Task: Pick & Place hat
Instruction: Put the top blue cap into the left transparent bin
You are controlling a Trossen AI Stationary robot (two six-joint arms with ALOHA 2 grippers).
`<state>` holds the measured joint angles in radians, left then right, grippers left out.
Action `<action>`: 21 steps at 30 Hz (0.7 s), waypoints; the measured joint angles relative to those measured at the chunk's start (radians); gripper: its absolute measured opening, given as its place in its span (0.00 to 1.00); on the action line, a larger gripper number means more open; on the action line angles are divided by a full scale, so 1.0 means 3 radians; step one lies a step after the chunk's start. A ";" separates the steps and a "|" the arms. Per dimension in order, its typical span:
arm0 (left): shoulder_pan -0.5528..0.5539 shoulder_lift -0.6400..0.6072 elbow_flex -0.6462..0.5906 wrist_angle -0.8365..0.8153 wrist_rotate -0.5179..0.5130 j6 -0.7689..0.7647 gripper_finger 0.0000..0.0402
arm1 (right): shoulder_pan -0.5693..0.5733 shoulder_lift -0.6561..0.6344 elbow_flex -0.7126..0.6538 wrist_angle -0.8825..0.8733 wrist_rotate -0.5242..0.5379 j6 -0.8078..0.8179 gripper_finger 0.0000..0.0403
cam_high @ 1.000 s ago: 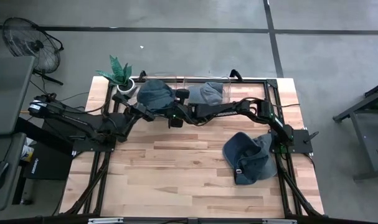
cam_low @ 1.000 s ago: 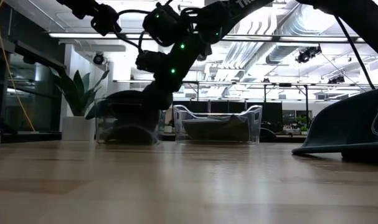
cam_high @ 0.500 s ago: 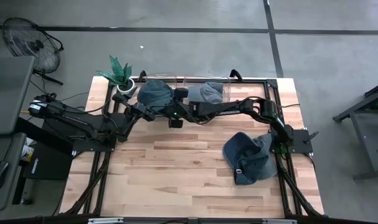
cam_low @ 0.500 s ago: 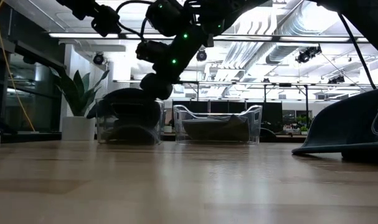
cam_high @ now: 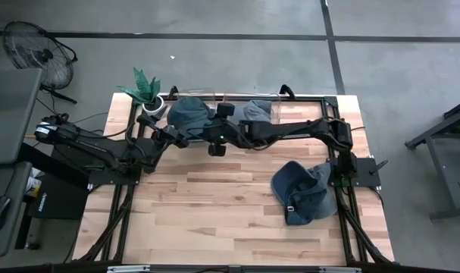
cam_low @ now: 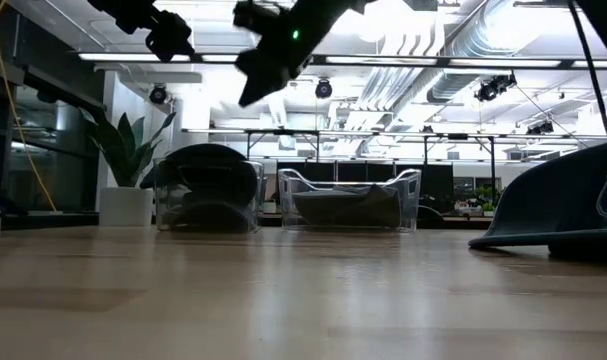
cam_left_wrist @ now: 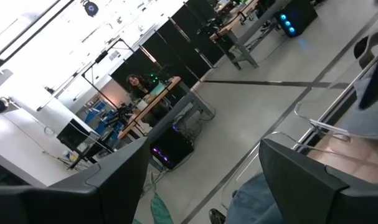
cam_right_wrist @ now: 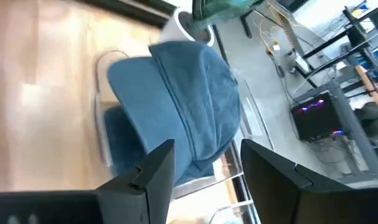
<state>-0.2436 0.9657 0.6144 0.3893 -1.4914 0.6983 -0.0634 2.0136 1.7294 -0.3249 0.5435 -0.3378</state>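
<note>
A blue hat (cam_high: 188, 114) lies crown up in the left clear bin (cam_low: 208, 190) at the table's far edge, its brim over the bin's rim (cam_right_wrist: 101, 112). My right gripper (cam_right_wrist: 207, 152) hovers open above it and toward the table's right, fingers slanting down at the hat (cam_right_wrist: 189, 106), touching nothing. In the low view the right gripper (cam_low: 255, 80) hangs well above the bin. My left gripper (cam_left_wrist: 201, 155) waits open and level beside the bin (cam_high: 171, 136), with nothing between its fingers.
A second clear bin (cam_low: 348, 200) to the right holds a grey hat (cam_high: 254, 112). Two more blue hats (cam_high: 301, 189) lie on the table at the right. A potted plant (cam_high: 148, 92) stands at the far left corner. But for the hats at the right, the near half of the table is bare wood (cam_high: 214, 212).
My right gripper has let go of the blue hat and risen out of the left bin, drawing back a little toward the table's right. The hat stays in the bin.
</note>
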 joint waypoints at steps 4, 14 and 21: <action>0.0000 0.0000 0.0000 -0.0040 -0.0055 0.0003 0.74 | 0.0086 -0.0155 -0.0001 -0.0244 0.0026 0.0245 0.44; 0.0000 -0.0067 0.0000 -0.0385 -0.0087 -0.0194 0.74 | 0.0213 -0.0486 -0.0266 -0.1137 0.0227 0.1024 0.41; 0.0022 -0.0263 0.0000 -0.1015 0.0224 -0.0842 0.74 | 0.0305 -0.0988 -0.1260 -0.0475 0.0253 0.1245 0.37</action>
<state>-0.2370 0.8869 0.6144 0.0848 -1.4240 0.4458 0.0282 1.7171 1.3513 -0.4674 0.6195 0.0359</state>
